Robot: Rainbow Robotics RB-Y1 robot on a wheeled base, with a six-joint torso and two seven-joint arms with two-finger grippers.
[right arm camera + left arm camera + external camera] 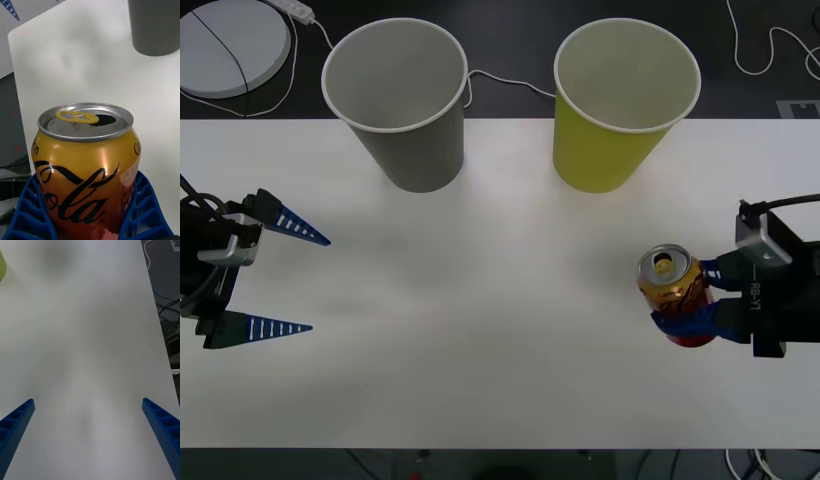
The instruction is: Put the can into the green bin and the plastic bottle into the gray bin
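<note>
The can [675,294] is held above the white worktop [480,330] at about four o'clock in the front view, near the right edge. The right gripper [692,298] is clenched on it from the three o'clock side, blue ribbed fingers [144,210] pressed against both flanks of its lower body. The right wrist view brings the can close: black looping script reads "ola" across the gold-orange body, with smaller lettering curving near the shoulder that is too cut off to read. Its silvery top is opened, a yellow tab [77,116] lying beside the dark mouth. From the front view the same tab shows as a small yellow spot, and the red lower part is visible, which the wrist view mostly hides behind the fingers. White lettering on the right arm's black housing looks like "RB-Y1".

The gray bin [399,103] stands at eleven o'clock and the green bin [621,102] at one o'clock, both upright at the far edge of the worktop, apart from each other and well apart from the can. The right wrist view catches the gray bin's lower wall [154,26]; the left wrist view catches a sliver of the green bin [2,267].

The left gripper [292,283] hovers at nine o'clock, its fingers spread wide and grasping nothing, bare worktop between them.
</note>
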